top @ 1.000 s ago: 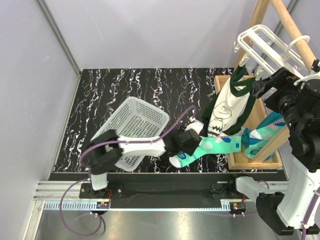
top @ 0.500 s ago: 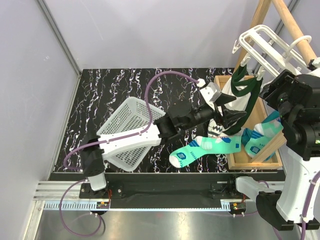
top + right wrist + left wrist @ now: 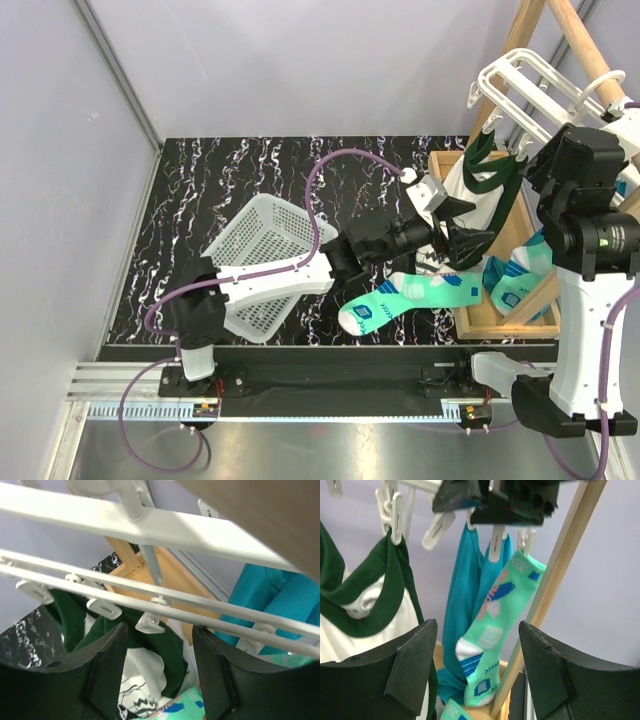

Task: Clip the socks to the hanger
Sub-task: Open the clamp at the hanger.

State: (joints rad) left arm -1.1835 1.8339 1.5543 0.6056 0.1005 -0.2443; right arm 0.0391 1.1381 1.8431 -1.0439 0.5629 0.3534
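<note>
Lettering on sock (image 3: pixel 501 614): blurred, illegible.

A robot lab cell is shown: plain grey walls (image 3: pixel 300 60) are edged with metal strips (image 3: pixel 117 70), robot arms (image 3: pixel 270 285) are bolted to a rail (image 3: pixel 330 372), and purple cables (image 3: pixel 355 153) are looped over a marbled table (image 3: pixel 230 180).

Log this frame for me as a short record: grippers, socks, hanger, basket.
Left gripper: open, empty
Right gripper: open, close to the hanger bars
Sock on table: one, lying flat, unclipped
Hung sock: one, dangling beside a teal cloth
Basket: flat on the table beneath the left arm
</note>
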